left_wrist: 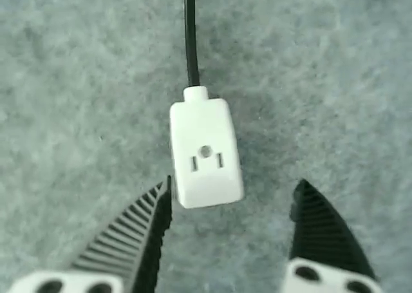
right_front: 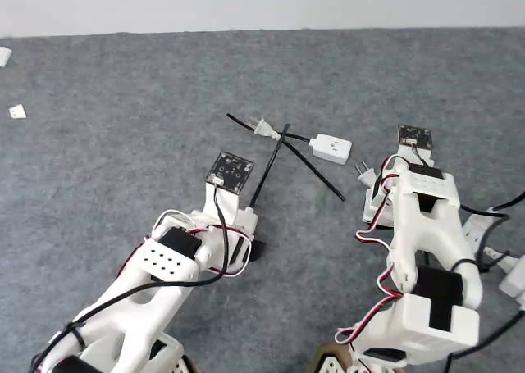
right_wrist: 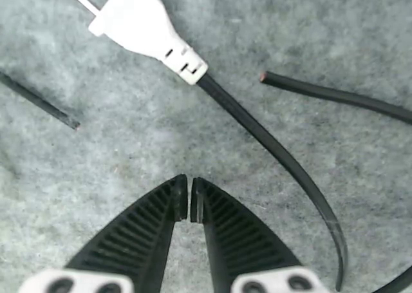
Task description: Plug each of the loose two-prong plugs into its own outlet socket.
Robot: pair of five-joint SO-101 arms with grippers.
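On the grey surface point(right_front: 115, 160) the left arm point(right_front: 156, 275) and the right arm point(right_front: 426, 250) sit side by side, each bent over one of the task's pieces. The left fingers point(left_wrist: 147, 227) are spread wide and hold nothing. A white socket point(left_wrist: 206, 152) lies flat between their tips with its slots facing up, and its black cord runs away from the arm. A second socket point(right_front: 330, 147) lies between the two arms, farther back. The right fingers point(right_wrist: 151, 232) are closed tip to tip on nothing. Near them on the carpet lies a white plug point(right_wrist: 147, 30), with its black cord point(right_wrist: 277, 158) curving past them. Another plug point(right_front: 264, 129) rests farther back, beside the second socket, and the cut end of a loose cord point(right_wrist: 264, 78) lies close to the first plug.

No plug looks seated yet, so the task seems to be at its first pick-up. The left arm looks lined up to clamp the socket by its sides. The right fingers would have to open, take the near plug by its body and turn its prongs toward the slots.
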